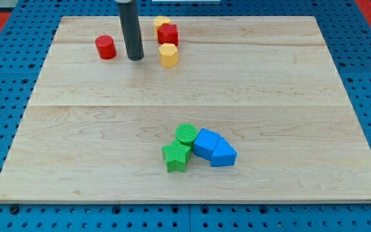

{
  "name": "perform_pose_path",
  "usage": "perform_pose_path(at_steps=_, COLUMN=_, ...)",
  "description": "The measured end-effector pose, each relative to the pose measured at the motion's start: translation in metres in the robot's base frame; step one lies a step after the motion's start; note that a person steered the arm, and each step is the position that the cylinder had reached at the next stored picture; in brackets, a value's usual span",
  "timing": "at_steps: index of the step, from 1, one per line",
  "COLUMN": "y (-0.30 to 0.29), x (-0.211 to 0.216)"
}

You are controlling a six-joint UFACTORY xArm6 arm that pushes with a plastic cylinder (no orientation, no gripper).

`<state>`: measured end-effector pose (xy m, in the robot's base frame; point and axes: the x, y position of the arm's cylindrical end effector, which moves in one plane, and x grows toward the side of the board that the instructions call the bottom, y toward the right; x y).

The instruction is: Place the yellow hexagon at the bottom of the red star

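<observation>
The yellow hexagon (169,55) sits near the view's top, just below the red star (167,34) and a little apart from it. A second yellow block (161,23) sits right above the red star, touching it. My tip (134,58) rests on the board left of the yellow hexagon, with a gap between them. A red cylinder (105,47) lies just left of my tip.
A cluster sits in the lower middle of the wooden board (288,96): a green cylinder (186,134), a green star (176,156), and two blue blocks (206,142) (223,154) touching each other. Blue pegboard surrounds the board.
</observation>
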<state>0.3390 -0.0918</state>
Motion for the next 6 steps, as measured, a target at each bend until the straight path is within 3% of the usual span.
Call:
perform_pose_path(at_steps=1, y=0.059, x=0.028)
perform_pose_path(at_steps=2, y=0.069, x=-0.002)
perform_pose_path(at_steps=4, y=0.04, x=0.018)
perform_pose_path(at_steps=6, y=0.042, x=-0.007)
